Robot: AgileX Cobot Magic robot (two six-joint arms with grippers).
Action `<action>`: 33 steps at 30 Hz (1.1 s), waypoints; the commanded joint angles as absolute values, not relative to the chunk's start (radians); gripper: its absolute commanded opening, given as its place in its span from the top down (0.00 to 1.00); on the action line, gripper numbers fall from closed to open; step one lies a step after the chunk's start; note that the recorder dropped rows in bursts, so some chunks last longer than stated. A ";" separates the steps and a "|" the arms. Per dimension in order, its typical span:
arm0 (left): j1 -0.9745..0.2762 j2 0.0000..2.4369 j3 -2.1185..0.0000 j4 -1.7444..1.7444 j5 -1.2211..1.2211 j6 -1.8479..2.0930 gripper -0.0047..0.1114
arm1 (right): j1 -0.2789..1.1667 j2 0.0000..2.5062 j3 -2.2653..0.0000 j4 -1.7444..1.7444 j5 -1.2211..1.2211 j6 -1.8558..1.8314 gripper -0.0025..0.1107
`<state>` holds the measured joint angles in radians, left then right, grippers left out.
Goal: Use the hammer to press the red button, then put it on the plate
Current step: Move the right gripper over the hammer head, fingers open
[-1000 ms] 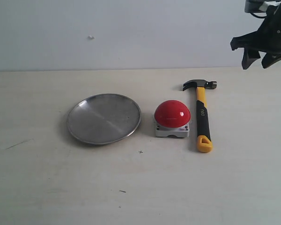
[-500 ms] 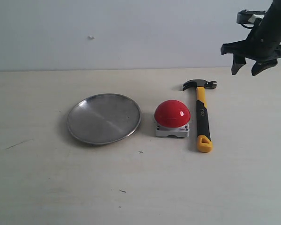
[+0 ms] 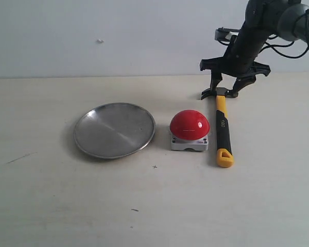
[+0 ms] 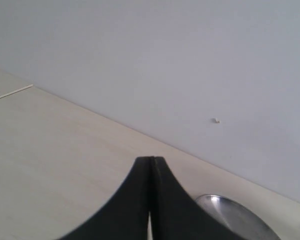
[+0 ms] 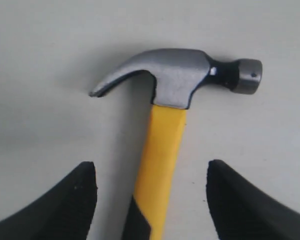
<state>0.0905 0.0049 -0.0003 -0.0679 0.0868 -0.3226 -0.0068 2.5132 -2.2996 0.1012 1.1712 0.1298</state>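
So, hammer (image 3: 222,126): lies flat and untouched on the table (image 3: 144,206). Its dark head is directly under the open jaws, and the handle runs away from them to the yellow loop at the far end.
Right gripper (image 3: 225,88): the jaws are spread wide and hold nothing. In the wrist view one finger stands on either side of the yellow neck just below the head. This looks like a line-up for a grasp across the handle, close to the head for control.
Red button (image 3: 189,125): dome up, just beside the handle but apart from it, on the plate side of those jaws.
Plate (image 3: 113,131): lies beyond the button from the jaws with nothing on it, well apart from the hammer.
Left gripper (image 4: 151,165): the jaws are pressed together on nothing. Only the plate's rim shows past the tips, so this arm seems parked out of the way.
Open room: bare table lies on the jaws' outer side and along the handle toward the loop. The button side looks tighter for the finger there. Behind the jaws the table ends at the wall.
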 commanded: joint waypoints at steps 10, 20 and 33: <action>0.090 0.000 0.000 -0.067 0.087 -0.317 0.96 | -0.006 2.569 -2.403 0.040 1.147 0.160 0.43; 0.090 0.000 0.000 -0.067 0.087 -0.317 0.96 | -0.006 2.582 -2.403 0.139 1.169 0.141 0.43; 0.090 0.000 0.000 -0.067 0.087 -0.317 0.96 | -0.001 2.616 -2.403 0.022 1.179 0.211 0.43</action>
